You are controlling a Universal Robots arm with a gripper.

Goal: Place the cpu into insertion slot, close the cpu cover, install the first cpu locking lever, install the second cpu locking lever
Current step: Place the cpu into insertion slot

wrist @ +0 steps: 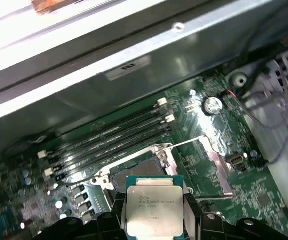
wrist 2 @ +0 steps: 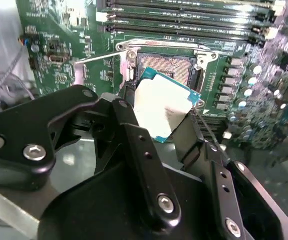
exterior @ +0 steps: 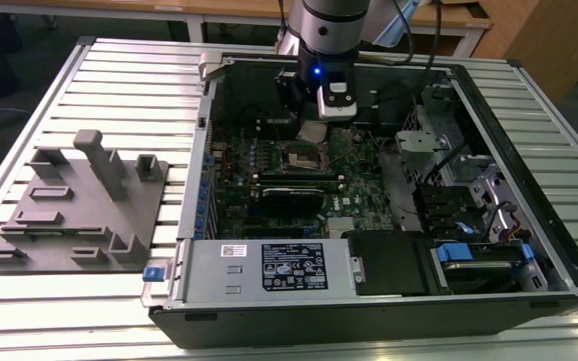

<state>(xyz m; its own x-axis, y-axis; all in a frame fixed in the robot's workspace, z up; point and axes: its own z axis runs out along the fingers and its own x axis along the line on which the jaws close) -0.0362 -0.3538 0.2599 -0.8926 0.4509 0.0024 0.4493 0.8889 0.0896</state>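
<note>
At the lower middle of the exterior view sits the silver power supply box (exterior: 269,269) with its black label, at the near edge of the open computer case (exterior: 530,248). A grey moulded fixture (exterior: 68,218) lies on the slatted table (exterior: 118,75) at the exterior view's left. Further in, on the green motherboard (exterior: 354,169), the insertion slot (exterior: 306,156) lies exposed — dark centre, silvery rim. Just above it hangs the gripper (exterior: 315,129), its black fingers (wrist: 114,212) clamped on two opposite edges of the cpu (wrist: 154,210) — tilted, metal top showing, not seated. Beyond the socket, the first wrist view shows long black memory slots (wrist: 113,135).
</note>
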